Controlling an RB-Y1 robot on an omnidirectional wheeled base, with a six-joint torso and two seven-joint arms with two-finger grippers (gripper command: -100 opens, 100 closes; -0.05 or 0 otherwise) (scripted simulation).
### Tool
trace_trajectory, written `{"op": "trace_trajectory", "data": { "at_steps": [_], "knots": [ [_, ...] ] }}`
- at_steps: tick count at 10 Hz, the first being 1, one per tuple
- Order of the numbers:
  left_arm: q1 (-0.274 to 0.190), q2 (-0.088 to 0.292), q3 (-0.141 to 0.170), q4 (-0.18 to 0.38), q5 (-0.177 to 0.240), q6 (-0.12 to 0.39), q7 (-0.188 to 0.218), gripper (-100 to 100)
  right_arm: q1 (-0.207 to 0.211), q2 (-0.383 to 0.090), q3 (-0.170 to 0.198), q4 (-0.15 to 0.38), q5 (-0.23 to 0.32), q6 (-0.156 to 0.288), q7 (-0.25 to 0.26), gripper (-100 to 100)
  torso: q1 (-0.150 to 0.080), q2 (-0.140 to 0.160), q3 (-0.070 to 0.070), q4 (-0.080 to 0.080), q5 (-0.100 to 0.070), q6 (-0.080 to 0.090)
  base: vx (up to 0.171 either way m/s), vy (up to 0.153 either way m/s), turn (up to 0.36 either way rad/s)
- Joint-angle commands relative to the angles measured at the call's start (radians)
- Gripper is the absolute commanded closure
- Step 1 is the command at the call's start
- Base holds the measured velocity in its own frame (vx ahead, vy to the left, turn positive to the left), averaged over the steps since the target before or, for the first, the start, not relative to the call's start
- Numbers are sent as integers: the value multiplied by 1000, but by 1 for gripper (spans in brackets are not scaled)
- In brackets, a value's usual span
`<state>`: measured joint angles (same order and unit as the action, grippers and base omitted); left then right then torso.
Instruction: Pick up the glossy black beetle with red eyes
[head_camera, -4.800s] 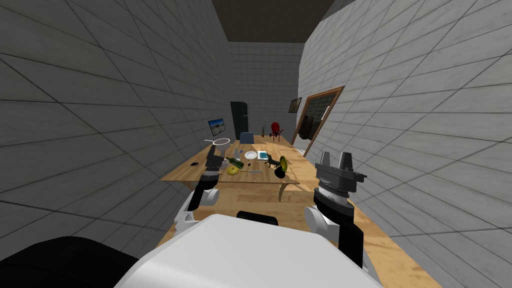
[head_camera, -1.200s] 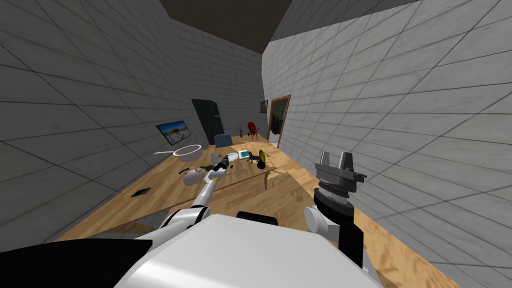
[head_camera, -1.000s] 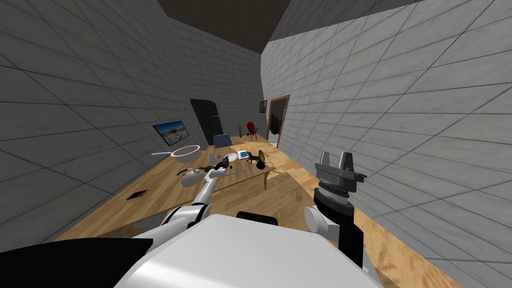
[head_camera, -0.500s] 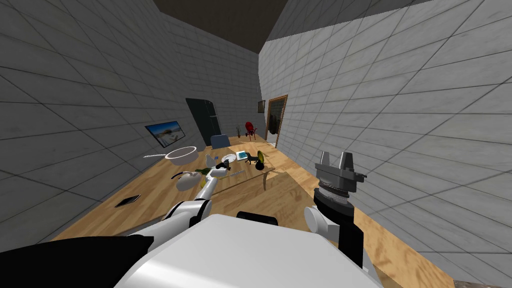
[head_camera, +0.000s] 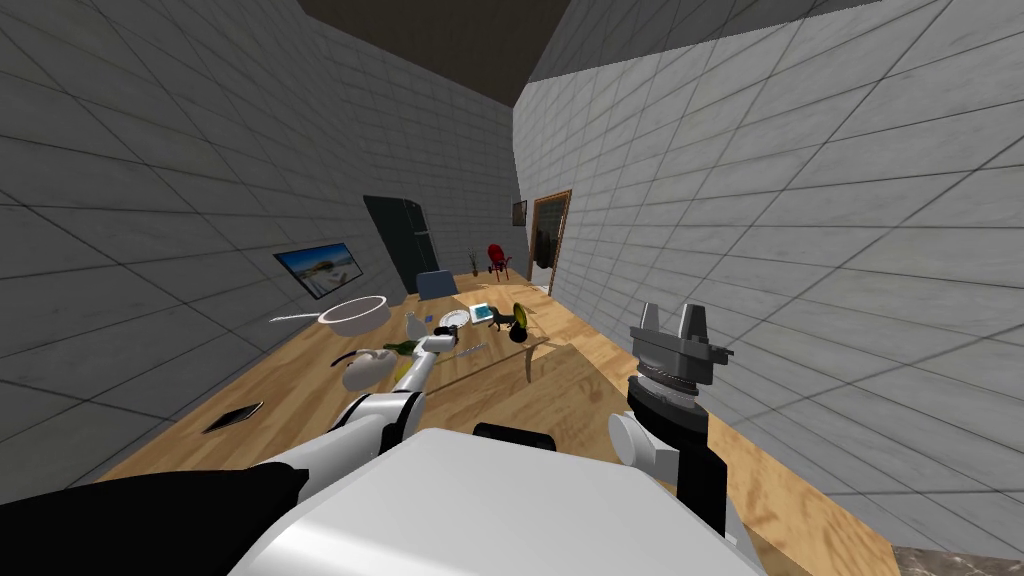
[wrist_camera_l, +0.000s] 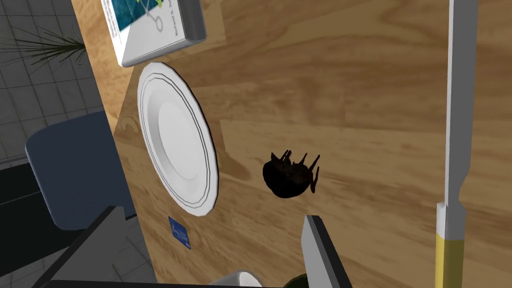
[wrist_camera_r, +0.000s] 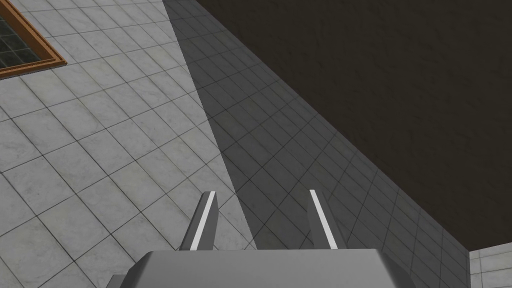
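1. Wood-grained counter (head_camera: 300, 390), head view: my left arm (head_camera: 412, 372) now stretches far out over it among the dishes, where seconds ago it hung by the near edge. My own view has swung as well. My right fingers (head_camera: 692, 322) stand raised at my right side.
2. Left wrist view: the black beetle (wrist_camera_l: 290, 175) lies on bare wood between a white plate (wrist_camera_l: 177, 137) and a knife (wrist_camera_l: 457, 125). It sits just beyond the tip of my left fingers (wrist_camera_l: 320, 250), which are spread and hold nothing. I judge the reach done; lowering and closing remain.
3. Right wrist view: right fingers apart, empty.
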<state>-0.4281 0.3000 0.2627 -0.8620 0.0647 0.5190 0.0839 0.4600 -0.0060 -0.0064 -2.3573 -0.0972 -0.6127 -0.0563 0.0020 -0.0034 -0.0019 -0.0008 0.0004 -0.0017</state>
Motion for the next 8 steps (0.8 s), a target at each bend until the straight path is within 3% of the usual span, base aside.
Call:
{"op": "trace_trajectory", "data": {
  "at_steps": [1, 4, 8],
  "knots": [
    [-21, 10, -4, 50, 1, 40, 1, -100, 0, 0, 0, 0, 0, 0, 0, 0, 0, 0, 0, 0, 0, 0, 47, 21, -26],
    [-42, 19, -10, 120, -5, 102, 5, -100, 0, 0, 0, 0, 0, 0, 0, 0, 0, 0, 0, 0, 0, 0, 46, 18, -34],
    [-55, 23, -15, 163, -9, 148, 9, -100, 0, 0, 0, 0, 0, 0, 0, 0, 0, 0, 0, 0, 0, 0, 41, 19, -17]
  ]
}}
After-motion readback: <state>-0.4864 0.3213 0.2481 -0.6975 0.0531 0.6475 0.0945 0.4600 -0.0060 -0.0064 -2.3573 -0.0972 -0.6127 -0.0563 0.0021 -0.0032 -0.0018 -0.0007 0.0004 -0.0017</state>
